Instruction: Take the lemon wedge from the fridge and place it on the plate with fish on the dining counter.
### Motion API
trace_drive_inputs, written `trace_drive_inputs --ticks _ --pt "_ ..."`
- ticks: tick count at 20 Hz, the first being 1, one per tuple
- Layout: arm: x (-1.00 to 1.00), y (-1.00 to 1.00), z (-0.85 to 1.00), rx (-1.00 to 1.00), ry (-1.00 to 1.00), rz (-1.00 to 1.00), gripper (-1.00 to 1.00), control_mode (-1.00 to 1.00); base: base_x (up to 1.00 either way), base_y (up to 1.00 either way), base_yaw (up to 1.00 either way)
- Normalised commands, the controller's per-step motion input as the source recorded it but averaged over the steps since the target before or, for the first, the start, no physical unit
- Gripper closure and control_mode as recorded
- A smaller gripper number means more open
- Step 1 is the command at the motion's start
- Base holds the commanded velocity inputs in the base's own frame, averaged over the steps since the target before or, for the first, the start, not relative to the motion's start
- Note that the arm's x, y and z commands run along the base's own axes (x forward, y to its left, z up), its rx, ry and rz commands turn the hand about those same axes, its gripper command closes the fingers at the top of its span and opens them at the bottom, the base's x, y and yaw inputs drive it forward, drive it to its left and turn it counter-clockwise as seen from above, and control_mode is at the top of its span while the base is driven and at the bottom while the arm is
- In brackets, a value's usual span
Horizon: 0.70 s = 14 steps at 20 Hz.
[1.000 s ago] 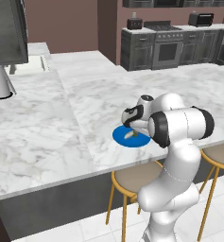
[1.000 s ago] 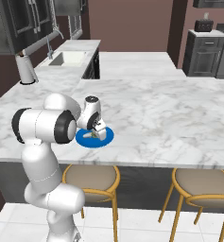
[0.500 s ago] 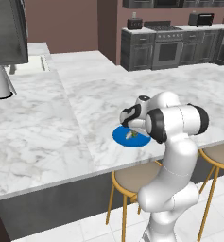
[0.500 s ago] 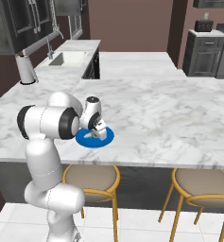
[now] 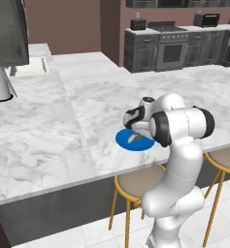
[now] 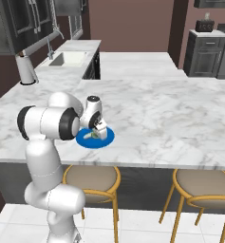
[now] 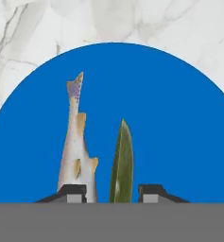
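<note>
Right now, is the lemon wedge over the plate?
Yes, in the hand view the lemon wedge lies against the blue plate, beside the fish.

In the hand view the plate (image 7: 179, 142) is cut by both side edges; the lemon wedge (image 7: 122, 165) and the fish (image 7: 78, 142) lose their lower ends.

The dining counter (image 5: 77, 111) looks like polished white-grey marble with soft dark veins. On it, the plate (image 7: 179, 118) is a flat, even, matt blue with no pattern. The fish (image 7: 75, 142) on the plate has pale, mottled skin, and the lemon wedge (image 7: 122, 165) beside it is smooth olive-green. Below the counter, 2 stools (image 6: 92, 180) have tan matt seats and glossy golden-brown legs.
</note>
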Motion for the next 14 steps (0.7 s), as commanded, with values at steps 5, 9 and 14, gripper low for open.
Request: trace_drive_inputs --ticks 5,9,14 --pt "-0.29 0.06 0.95 0.00 -0.07 -0.10 -1.00 -1.00 0.00 0.00 0.00" --pt "-1.00 0.23 0.94 -0.06 -0.15 -0.05 -1.00 -1.00 0.00 0.00 0.00" --pt "-1.00 0.11 0.43 -0.11 -0.19 0.00 -1.00 -1.00 0.00 0.00 0.00"
